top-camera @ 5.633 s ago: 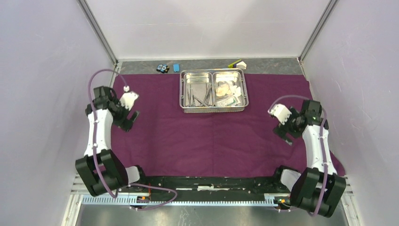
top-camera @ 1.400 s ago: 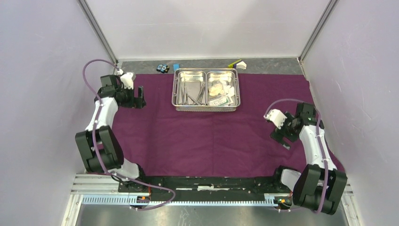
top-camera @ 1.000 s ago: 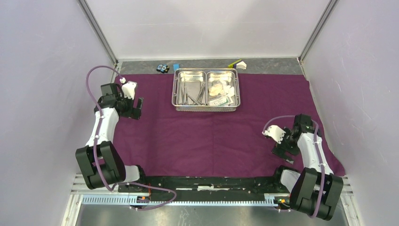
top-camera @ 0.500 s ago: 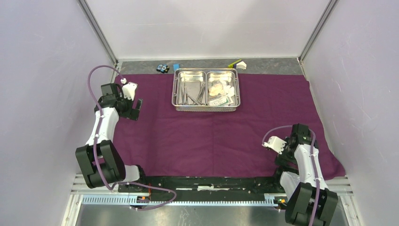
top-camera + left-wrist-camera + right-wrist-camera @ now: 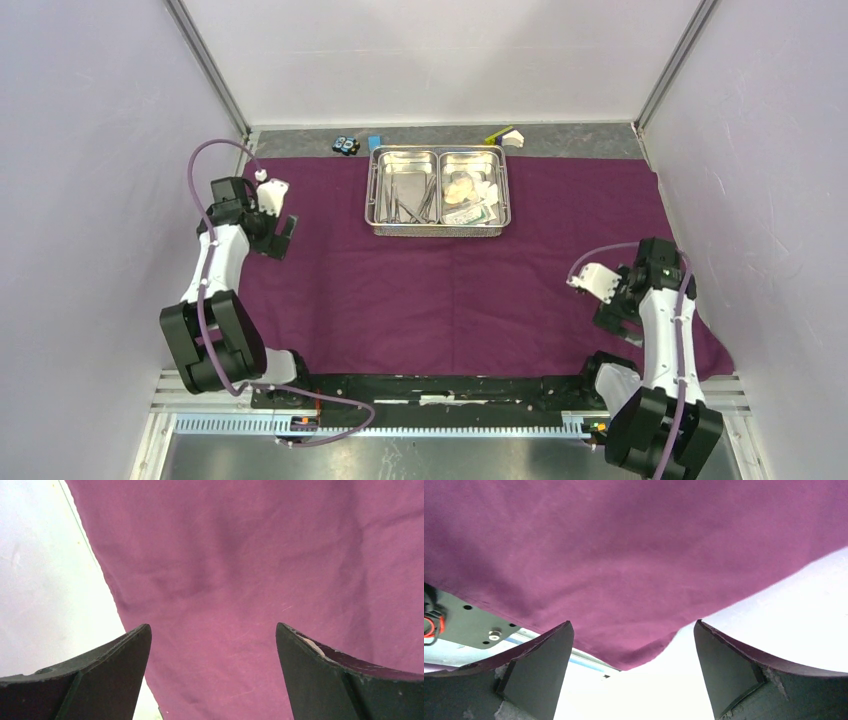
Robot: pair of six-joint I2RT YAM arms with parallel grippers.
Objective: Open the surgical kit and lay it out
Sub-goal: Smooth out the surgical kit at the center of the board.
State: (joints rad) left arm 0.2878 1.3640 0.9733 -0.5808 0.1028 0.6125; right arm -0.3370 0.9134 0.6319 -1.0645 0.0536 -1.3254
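Two grippers: left gripper [image 5: 283,232] and right gripper [image 5: 616,316] gaped wide, empty.
Cloth [image 5: 450,285]: lay under both, its edge beneath each.
Tray [image 5: 437,233]: sat well beyond, between them.

A robot lab cell: plain white walls [image 5: 430,60] and metal posts [image 5: 207,65] stand beyond the fingers [image 5: 100,680], enclosing a grey table [image 5: 580,140].
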